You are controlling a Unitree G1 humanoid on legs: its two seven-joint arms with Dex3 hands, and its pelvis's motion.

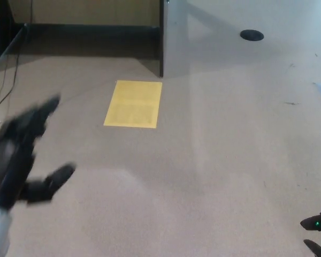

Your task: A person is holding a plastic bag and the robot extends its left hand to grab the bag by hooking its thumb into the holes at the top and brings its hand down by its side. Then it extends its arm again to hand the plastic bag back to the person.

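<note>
Now the left hand (pixel 22 155) spreads its fingers (pixel 40 115) wide, holding nothing.

Tan floor (pixel 214 176), one yellow sheet on it.
Yellow rectangular sheet (pixel 134 103) lies flat upper centre-left. Small dark round disc (pixel 251 35) set in floor, upper right. Thin black cable (pixel 5 88) trails along far left. Grey upright panel (pixel 162 37) meets floor top centre; dark baseboard (pixel 85 32) across upper left.
</note>
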